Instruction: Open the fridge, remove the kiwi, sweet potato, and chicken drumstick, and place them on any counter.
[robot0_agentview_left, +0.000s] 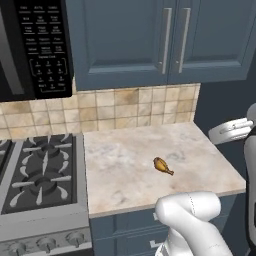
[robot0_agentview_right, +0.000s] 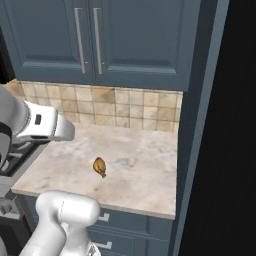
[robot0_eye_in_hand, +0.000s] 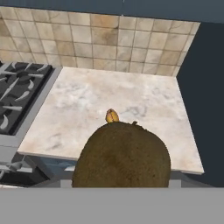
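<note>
A big fuzzy olive-brown kiwi (robot0_eye_in_hand: 121, 155) sits right in front of the hand camera, held in my gripper, whose fingertips are hidden behind it. It hangs above the front edge of the beige marbled counter (robot0_agentview_left: 125, 145) (robot0_agentview_right: 145, 155) (robot0_eye_in_hand: 83, 105). The golden chicken drumstick (robot0_agentview_left: 163, 165) (robot0_agentview_right: 100, 166) (robot0_eye_in_hand: 112, 116) lies near the counter's middle, just beyond the kiwi in the hand view. The fridge and the sweet potato are out of view.
A black gas stove (robot0_agentview_left: 40, 170) (robot0_eye_in_hand: 17, 92) borders the counter's left side, with a black microwave (robot0_agentview_left: 35, 45) above it. Blue-grey wall cabinets (robot0_agentview_left: 150, 40) hang over the tiled backsplash. A tall dark panel (robot0_agentview_right: 200, 125) closes the counter's right end.
</note>
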